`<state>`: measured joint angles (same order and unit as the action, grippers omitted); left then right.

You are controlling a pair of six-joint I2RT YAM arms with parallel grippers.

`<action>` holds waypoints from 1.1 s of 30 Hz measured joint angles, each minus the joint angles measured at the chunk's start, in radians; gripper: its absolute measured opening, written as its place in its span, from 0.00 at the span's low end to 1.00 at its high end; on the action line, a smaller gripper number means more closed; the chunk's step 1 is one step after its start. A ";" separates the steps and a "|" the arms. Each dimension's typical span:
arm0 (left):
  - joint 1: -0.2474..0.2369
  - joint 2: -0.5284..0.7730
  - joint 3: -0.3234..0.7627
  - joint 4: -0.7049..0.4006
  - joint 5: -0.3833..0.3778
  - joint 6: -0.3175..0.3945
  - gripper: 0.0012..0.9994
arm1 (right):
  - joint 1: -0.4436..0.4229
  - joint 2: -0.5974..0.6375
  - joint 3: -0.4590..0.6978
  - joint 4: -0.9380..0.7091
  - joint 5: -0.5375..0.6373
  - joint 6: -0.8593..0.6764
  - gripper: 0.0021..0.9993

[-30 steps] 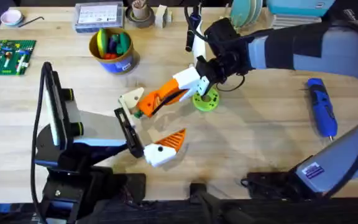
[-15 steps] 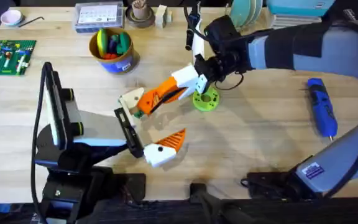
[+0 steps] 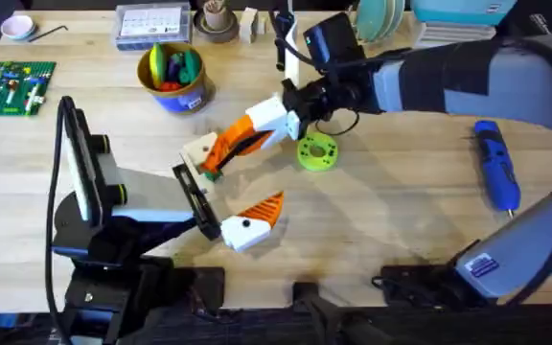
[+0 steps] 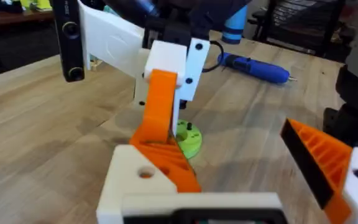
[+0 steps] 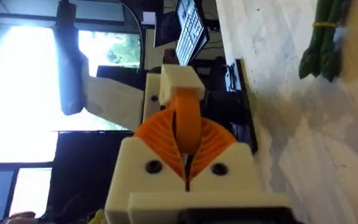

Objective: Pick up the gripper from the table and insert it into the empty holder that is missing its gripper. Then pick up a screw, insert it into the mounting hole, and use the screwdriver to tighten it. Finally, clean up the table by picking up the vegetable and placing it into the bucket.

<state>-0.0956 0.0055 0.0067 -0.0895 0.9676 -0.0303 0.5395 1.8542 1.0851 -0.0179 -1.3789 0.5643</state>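
Note:
My right gripper (image 3: 220,153) reaches over the table (image 3: 401,220) and is shut on the orange ribbed gripper (image 5: 188,121). It presses that piece against the white holder (image 3: 197,151) on my left arm. In the left wrist view the orange piece (image 4: 161,121) stands in the holder (image 4: 138,180), which has a round hole on top. My left gripper (image 3: 230,184) is open, its one orange finger (image 4: 319,158) well apart from the holder. The blue screwdriver (image 3: 496,165) lies at the right. The green vegetable (image 5: 325,37) lies on the wood. The bucket (image 3: 182,100) stands at the back left. The screw is out of view.
A lime green disc (image 3: 316,151) sits just right of my right gripper. A green brick plate (image 3: 12,84), a clear box (image 3: 151,24), a brown cup (image 3: 217,21) and a small bowl (image 3: 17,27) line the far edge. Black cables (image 3: 410,278) lie front right.
My right gripper has carried the orange piece left and slightly back, closer onto the holder. The left arm has shifted a little to the left.

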 joint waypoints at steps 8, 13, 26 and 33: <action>0.013 0.002 0.000 0.004 -0.045 -0.020 0.99 | 0.041 -0.017 0.001 0.102 0.115 0.124 0.01; 0.023 0.002 0.000 0.007 -0.094 -0.032 0.99 | 0.068 -0.025 0.001 0.174 0.200 0.205 0.01; 0.029 0.002 0.003 0.011 -0.200 -0.037 0.99 | 0.113 -0.027 0.000 0.324 0.331 0.383 0.01; 0.030 0.002 0.004 0.011 -0.240 -0.034 0.99 | 0.134 -0.027 0.000 0.350 0.359 0.413 0.01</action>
<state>-0.0658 0.0074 0.0109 -0.0784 0.7280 -0.0643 0.6730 1.8271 1.0855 0.3316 -1.0196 0.9771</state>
